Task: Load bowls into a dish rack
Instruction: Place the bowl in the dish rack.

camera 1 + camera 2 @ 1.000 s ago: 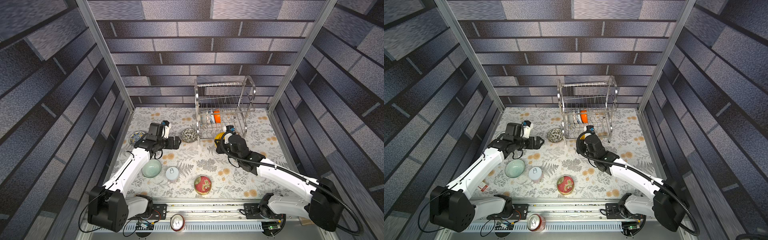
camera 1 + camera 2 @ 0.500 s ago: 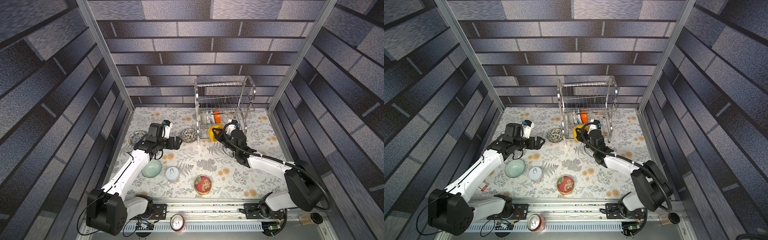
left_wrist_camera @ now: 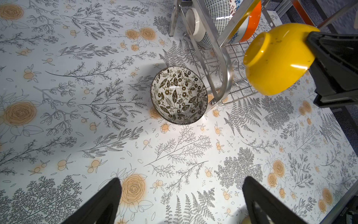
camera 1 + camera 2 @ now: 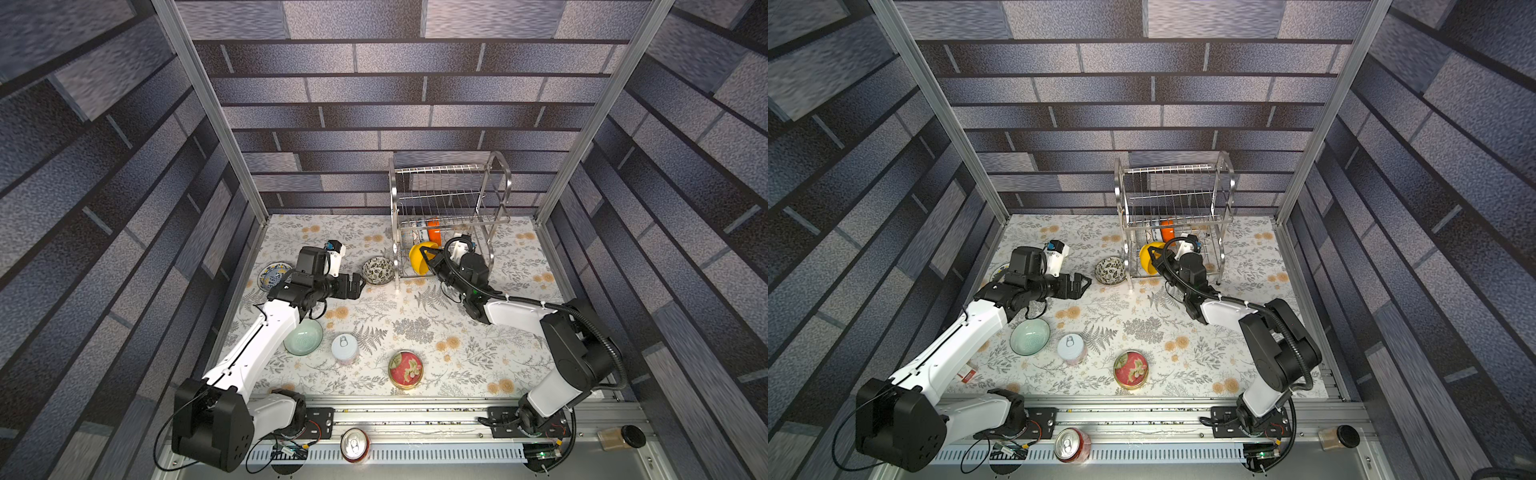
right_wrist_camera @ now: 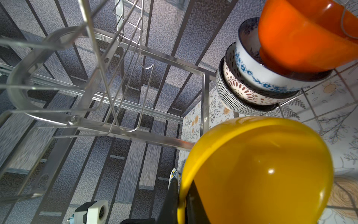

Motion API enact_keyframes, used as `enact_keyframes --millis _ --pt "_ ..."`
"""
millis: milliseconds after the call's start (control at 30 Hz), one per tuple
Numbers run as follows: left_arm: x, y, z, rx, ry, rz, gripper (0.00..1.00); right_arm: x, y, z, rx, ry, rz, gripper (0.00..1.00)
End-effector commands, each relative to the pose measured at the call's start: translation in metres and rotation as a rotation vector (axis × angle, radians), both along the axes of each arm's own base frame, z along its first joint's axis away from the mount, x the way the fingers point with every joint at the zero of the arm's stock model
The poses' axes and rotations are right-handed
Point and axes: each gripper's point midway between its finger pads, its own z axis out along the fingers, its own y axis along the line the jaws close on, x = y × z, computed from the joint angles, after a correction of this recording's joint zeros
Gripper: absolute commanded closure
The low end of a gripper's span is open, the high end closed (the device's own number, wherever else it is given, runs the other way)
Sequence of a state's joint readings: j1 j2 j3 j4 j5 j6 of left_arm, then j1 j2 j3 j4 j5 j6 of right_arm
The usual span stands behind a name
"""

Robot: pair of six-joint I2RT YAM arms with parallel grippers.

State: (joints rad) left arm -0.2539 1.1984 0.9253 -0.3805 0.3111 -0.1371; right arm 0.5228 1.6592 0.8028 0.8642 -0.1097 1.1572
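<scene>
The yellow bowl is tipped on its side at the lower tier of the dish rack, around 7 o'clock from the orange bowl standing in there. The right gripper is pinched tight on its rim, arm stretched long from the 5 o'clock corner toward 11. Over at 9 o'clock, the left gripper hangs with jaws wide apart, wrist turned toward 3, just short of the dark floral bowl.
</scene>
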Motion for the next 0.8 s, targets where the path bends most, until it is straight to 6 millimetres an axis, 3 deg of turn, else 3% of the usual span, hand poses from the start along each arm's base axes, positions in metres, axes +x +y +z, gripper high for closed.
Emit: enact_keyframes --millis 0,167,767 --pt "-0.004 -0.002 0.001 0.008 -0.018 -0.027 0.0 0.008 0.003 0.036 0.095 -0.096 0.025 0.92" --pt "-0.004 -0.002 0.0 0.015 -0.018 -0.029 0.0 0.016 0.011 0.034 0.098 -0.093 0.069 0.92" --pt "0.0 -0.001 -0.01 0.035 0.008 -0.037 0.0 0.044 0.03 -0.002 0.151 -0.036 0.149 0.92"
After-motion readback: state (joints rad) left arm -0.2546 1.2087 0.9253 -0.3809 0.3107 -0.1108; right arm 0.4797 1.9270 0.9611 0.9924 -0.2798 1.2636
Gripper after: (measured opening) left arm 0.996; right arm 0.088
